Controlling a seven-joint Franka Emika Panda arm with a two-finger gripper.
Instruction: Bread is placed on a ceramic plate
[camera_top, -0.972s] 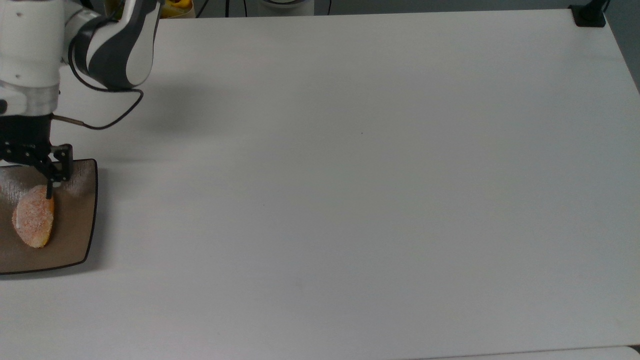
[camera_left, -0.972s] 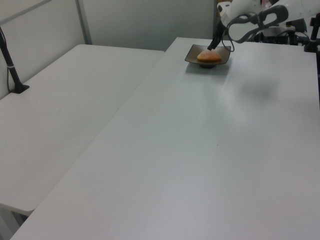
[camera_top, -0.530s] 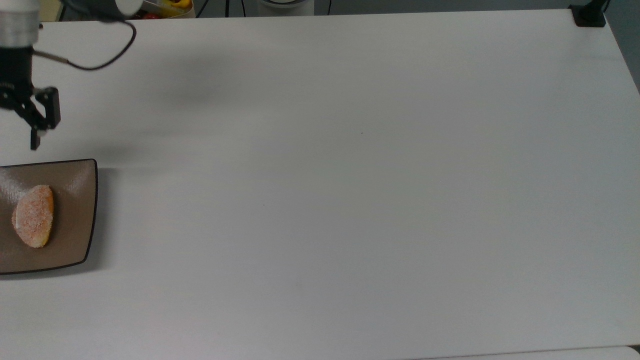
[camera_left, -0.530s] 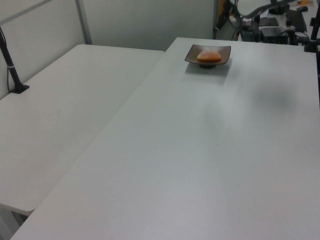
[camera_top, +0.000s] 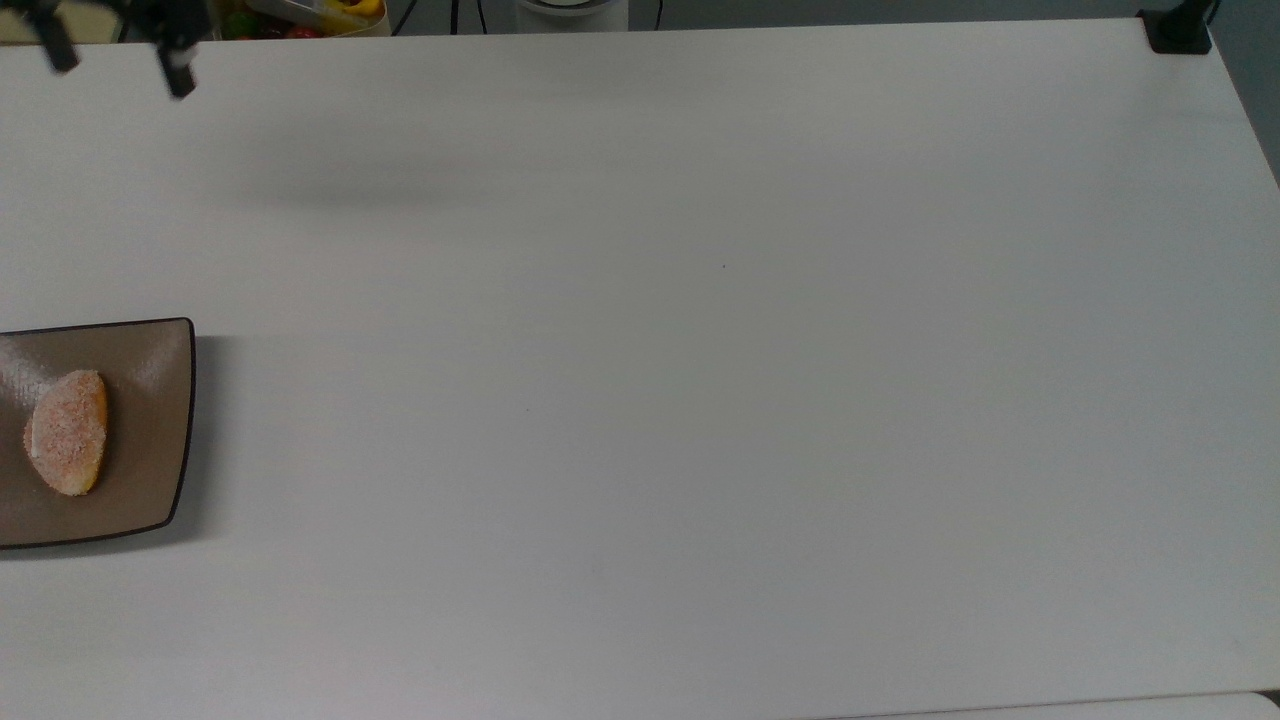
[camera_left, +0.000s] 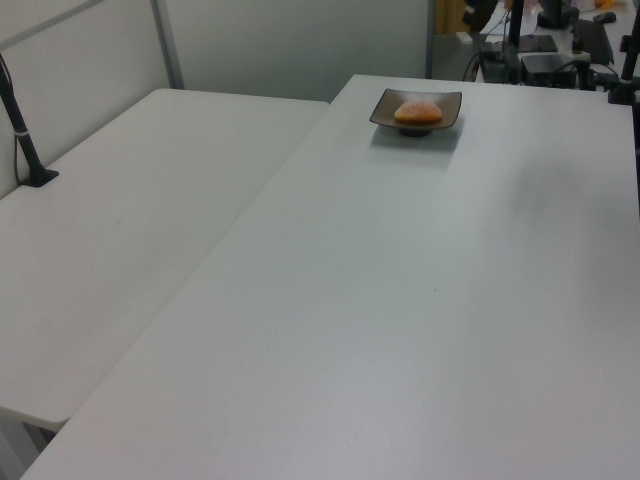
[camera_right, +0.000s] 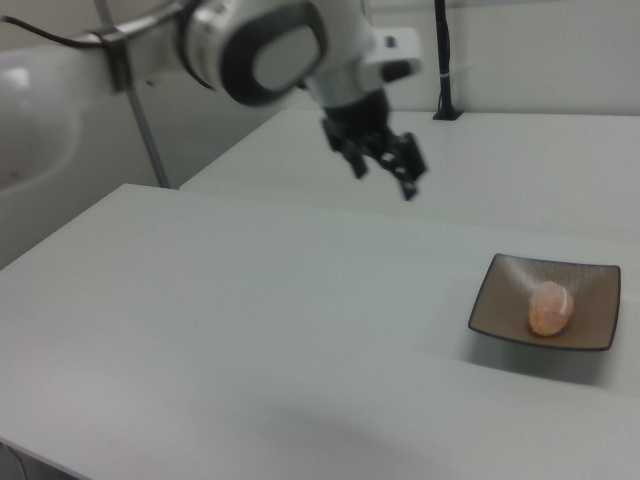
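The bread (camera_top: 67, 432), a small orange-pink sugary bun, lies on the brown square ceramic plate (camera_top: 150, 430) at the top view's left edge. In the left view the bread (camera_left: 418, 112) rests on the plate (camera_left: 447, 100) at the table's far end. The right view has the bread (camera_right: 549, 307) on the plate (camera_right: 505, 290) at the right. My gripper (camera_top: 120, 65) is open and empty near the top view's upper left corner, well apart from the plate. In the right view the gripper (camera_right: 383, 180) hangs high above the table, left of the plate.
A black clamp (camera_top: 1180, 30) sits at the table's corner in the top view's upper right. A bin with yellow and red items (camera_top: 300, 12) is beyond the table's edge. A second table (camera_left: 120, 230) with a black post (camera_left: 20, 130) adjoins on the left view's left.
The open gripper has lifted off the bread and drawn away from the plate toward the top view's upper edge. The bread stays still on the plate.
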